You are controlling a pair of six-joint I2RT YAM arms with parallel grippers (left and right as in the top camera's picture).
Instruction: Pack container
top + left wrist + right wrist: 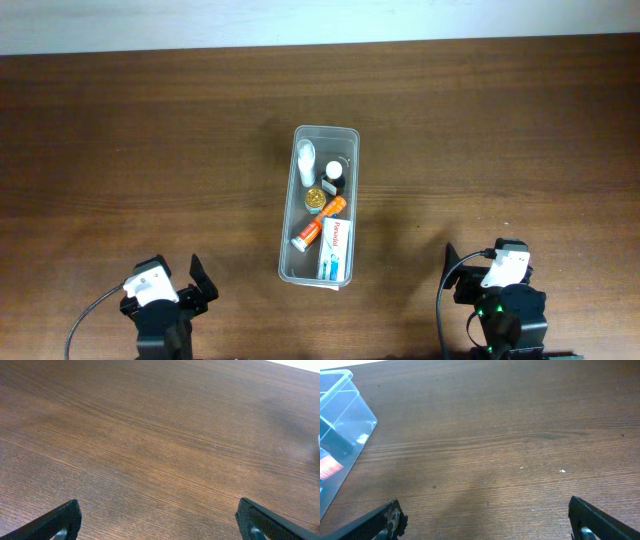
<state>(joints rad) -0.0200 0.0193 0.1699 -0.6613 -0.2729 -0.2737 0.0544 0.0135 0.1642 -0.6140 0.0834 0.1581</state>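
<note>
The clear plastic container (349, 135) stands in the middle of the wooden table. In it lie a white bottle (305, 160), a small dark bottle with a white cap (333, 174), a gold round thing (314, 198), an orange tube (319, 225) and a white and blue box (335, 250). A corner of the container shows in the right wrist view (350, 405). My left gripper (157, 522) is open and empty at the front left, far from the container. My right gripper (485, 520) is open and empty at the front right.
The brown wooden table (150, 150) runs to a pale wall at the back. Both arm bases sit at the front edge, left (160, 300) and right (505, 295). Nothing else lies on the table.
</note>
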